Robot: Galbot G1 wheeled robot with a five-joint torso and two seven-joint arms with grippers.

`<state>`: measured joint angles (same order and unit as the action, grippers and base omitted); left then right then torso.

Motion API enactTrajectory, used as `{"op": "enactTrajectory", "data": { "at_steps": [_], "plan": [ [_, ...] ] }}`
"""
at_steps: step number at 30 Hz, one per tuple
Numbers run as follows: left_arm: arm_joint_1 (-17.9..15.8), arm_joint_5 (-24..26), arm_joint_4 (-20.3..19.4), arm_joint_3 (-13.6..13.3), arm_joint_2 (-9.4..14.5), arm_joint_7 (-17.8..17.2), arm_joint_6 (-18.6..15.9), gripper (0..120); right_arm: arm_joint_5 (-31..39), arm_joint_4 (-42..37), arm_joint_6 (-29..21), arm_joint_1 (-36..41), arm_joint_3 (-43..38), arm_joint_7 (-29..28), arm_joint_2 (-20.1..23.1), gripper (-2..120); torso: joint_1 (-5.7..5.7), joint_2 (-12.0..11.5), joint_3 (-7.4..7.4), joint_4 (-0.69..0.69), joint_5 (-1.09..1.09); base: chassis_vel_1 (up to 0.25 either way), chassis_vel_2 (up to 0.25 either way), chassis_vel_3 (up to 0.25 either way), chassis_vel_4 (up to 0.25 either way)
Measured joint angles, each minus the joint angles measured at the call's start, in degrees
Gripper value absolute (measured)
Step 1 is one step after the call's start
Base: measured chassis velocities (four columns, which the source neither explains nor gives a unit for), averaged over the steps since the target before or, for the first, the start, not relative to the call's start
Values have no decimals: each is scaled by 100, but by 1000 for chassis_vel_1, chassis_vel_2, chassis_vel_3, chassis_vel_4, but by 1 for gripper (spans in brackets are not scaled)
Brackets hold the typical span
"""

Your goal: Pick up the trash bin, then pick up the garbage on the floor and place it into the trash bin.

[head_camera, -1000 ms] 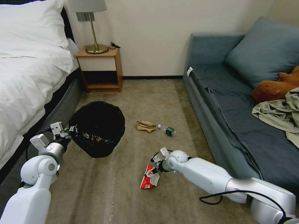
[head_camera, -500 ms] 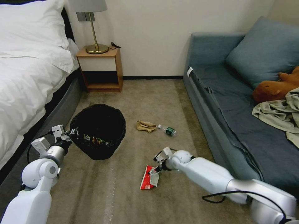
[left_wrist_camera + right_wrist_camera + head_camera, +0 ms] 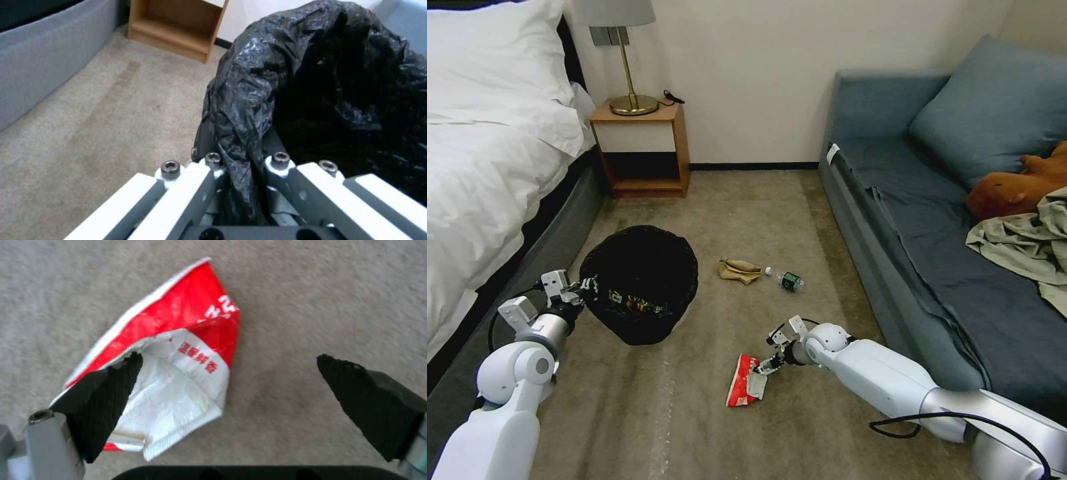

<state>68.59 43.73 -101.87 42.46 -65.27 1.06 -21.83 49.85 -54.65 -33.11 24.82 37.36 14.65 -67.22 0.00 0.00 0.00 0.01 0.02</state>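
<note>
The red wrapper (image 3: 746, 380) lies flat on the floor (image 3: 760, 220), near the front, well apart from the sofa. Judged thin, light, slippery and easily crumpled; grip the raised folded edge. The right hand (image 3: 231, 386) is open, one finger over the wrapper, the other over bare carpet. The left hand (image 3: 242, 166) is closed on the trash bin (image 3: 640, 283) rim. Since the earlier frames, the right hand has moved right, toward the wrapper's right edge; the bin has shifted slightly.
</note>
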Motion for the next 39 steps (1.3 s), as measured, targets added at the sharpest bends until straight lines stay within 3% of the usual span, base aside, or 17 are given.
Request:
{"op": "enactTrajectory", "data": {
  "at_steps": [14, 22, 33, 39],
  "plan": [
    [-49, -99, 83, -130, -119, 35, 26, 3, 415, -684, -40, -80, 48, -254, 770, 100, 0, 0, 0, -2, -2, 0, 0, 0, 0],
    [-28, -172, 139, -166, -183, 68, 30, 3, 445, -669, -39, 105, 16, -340, 379, 100, 0, 0, 0, 0, -1, 0, 0, 0, 0],
    [5, -160, 254, -76, -180, 123, 71, 3, 438, -652, -42, 185, 93, -343, 255, 100, 0, 0, 0, -2, -3, 0, 0, 0, 0],
    [-9, -201, 312, -100, -217, 135, 81, 3, 329, -444, 37, 271, 80, -359, -190, 100, 0, 0, 0, 1, -1, 0, 0, 0, 0]
  ]
}}
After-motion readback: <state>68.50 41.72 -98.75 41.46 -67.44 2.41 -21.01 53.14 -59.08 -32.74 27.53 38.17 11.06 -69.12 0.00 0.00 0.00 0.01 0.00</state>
